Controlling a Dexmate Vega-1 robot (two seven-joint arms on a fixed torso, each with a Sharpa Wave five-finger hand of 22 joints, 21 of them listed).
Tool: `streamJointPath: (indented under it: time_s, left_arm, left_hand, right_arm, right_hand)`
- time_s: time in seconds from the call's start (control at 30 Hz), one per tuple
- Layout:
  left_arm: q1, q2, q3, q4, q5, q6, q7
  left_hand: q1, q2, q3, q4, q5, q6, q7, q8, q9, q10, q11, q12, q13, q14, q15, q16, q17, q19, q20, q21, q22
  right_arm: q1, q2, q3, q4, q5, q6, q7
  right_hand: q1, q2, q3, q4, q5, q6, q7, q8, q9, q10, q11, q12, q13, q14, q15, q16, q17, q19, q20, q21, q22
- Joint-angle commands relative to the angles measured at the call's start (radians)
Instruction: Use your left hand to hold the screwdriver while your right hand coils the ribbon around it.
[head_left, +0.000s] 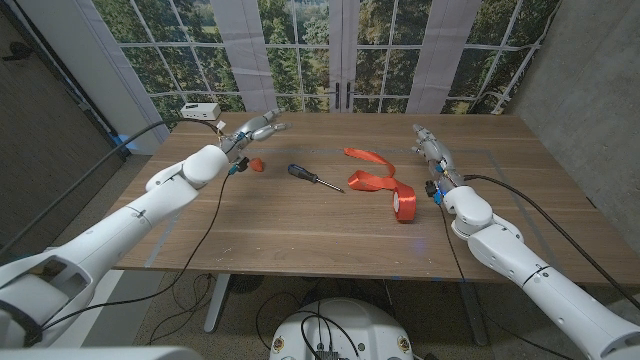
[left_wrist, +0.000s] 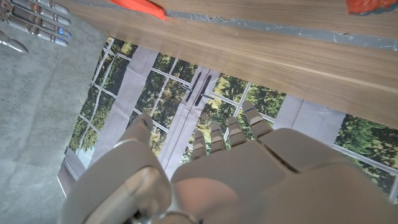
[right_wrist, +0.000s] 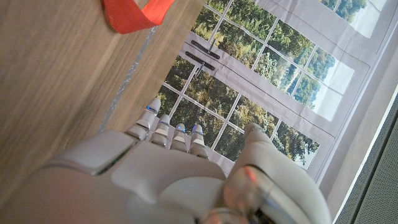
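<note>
Item, left hand (head_left: 252, 128): seen at the far left part of the table (head_left: 300, 225), fingers stretched out and apart, nothing held; it is held up clear of the wood. Item, right hand (head_left: 430, 148): seen at the far right part of the table, fingers extended and close together, nothing held. Item, screwdriver (head_left: 314, 178): dark handle and slim metal shaft, laid flat on the wood, placed to the right of the left hand and somewhat nearer the robot, apart from it and untouched. Item, ribbon (head_left: 378, 180): orange, loosely strewn, its rolled end nearest the robot; placed to the left of the right hand, near but not touched. Item, small red piece (head_left: 257, 164): set just nearer than the left hand, between it and the screwdriver; its nature cannot be told. Step in hand, as judged: the opening one, no grasp yet made. Next move, as judged: the left hand is to be brought to the screwdriver's handle and closed round it, the shaft left free, so that the ribbon can be fetched by the right hand.
</note>
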Motion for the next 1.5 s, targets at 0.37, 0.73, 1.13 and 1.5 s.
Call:
streamJointPath:
  time_s: [0.37, 0.73, 1.13, 1.5]
  left_arm:
    - [-0.031, 0.049, 0.028, -0.035, 0.130, -0.033, -0.064]
    - [-0.039, 0.067, 0.035, -0.064, 0.198, -0.030, -0.079]
    - [-0.036, 0.098, 0.033, -0.099, 0.268, -0.040, -0.089]
    - [-0.033, 0.123, 0.033, -0.121, 0.332, -0.031, -0.097]
  left_hand:
    - [0.023, -0.003, 0.004, -0.023, -0.004, 0.004, -0.006, -0.002, 0.002, 0.004, -0.010, -0.004, 0.003, 0.000, -0.005, -0.004, 0.001, 0.011, 0.002, -0.006, 0.003]
    - [0.029, -0.015, 0.000, -0.035, -0.007, 0.019, -0.005, 0.000, 0.002, 0.016, -0.015, -0.003, 0.004, 0.008, -0.010, -0.003, 0.001, 0.016, 0.002, -0.007, 0.003]
    - [0.039, -0.020, 0.000, -0.045, -0.008, 0.021, -0.005, -0.002, 0.002, 0.025, -0.020, -0.004, 0.004, 0.018, -0.018, -0.001, 0.001, 0.025, 0.002, -0.007, 0.003]
    - [0.061, -0.025, 0.004, -0.064, -0.009, 0.053, -0.008, 0.005, 0.002, 0.039, -0.028, -0.007, 0.004, 0.038, -0.023, 0.002, 0.001, 0.044, 0.002, -0.005, 0.003]
  right_arm:
    - [-0.082, 0.010, 0.010, -0.079, -0.040, 0.005, -0.074]
    - [-0.119, 0.017, 0.020, -0.115, -0.062, 0.009, -0.112]
    - [-0.141, 0.030, 0.018, -0.123, -0.082, 0.025, -0.125]
    - [-0.155, 0.041, 0.015, -0.143, -0.096, 0.012, -0.144]
  right_hand:
    - [0.013, -0.004, 0.009, -0.004, -0.006, 0.006, -0.003, -0.002, 0.002, 0.005, 0.008, -0.007, 0.005, 0.007, 0.005, -0.004, 0.004, 0.006, 0.006, -0.004, 0.006]
    - [0.013, -0.005, 0.011, -0.004, -0.009, 0.007, -0.003, -0.003, 0.002, 0.008, 0.008, -0.007, 0.006, 0.009, 0.006, -0.004, 0.005, 0.008, 0.006, -0.007, 0.006]
    - [0.015, -0.005, 0.014, -0.006, -0.011, 0.008, -0.003, -0.004, 0.002, 0.009, 0.008, -0.008, 0.006, 0.010, 0.006, -0.006, 0.005, 0.010, 0.007, -0.010, 0.006]
    - [0.016, -0.005, 0.017, -0.007, -0.014, 0.009, -0.003, -0.005, 0.002, 0.010, 0.006, -0.009, 0.006, 0.010, 0.007, -0.007, 0.006, 0.012, 0.005, -0.014, 0.006]
